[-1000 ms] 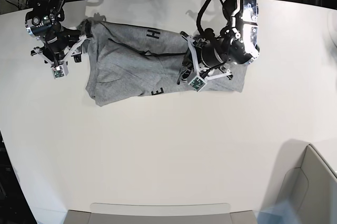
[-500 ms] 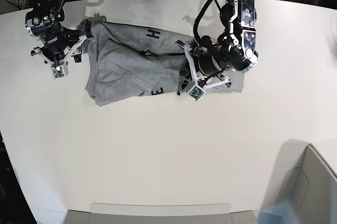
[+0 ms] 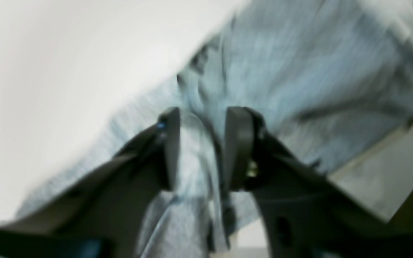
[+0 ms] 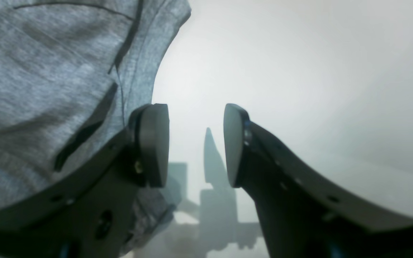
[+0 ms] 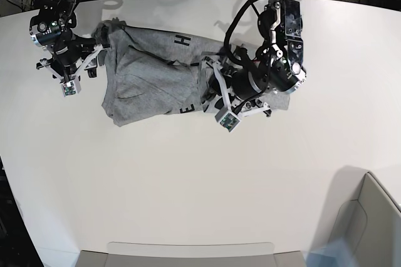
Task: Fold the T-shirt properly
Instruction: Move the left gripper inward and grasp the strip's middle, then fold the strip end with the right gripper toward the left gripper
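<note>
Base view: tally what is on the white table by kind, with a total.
T-shirt: 1
Total: 1

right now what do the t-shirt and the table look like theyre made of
T-shirt: soft knit, probably cotton jersey, matte; heathered grey flecks and limp creases show close up.
Table: hard, smooth white top, maybe laminate; faint sheen and soft shadows, but the material is uncertain.
</note>
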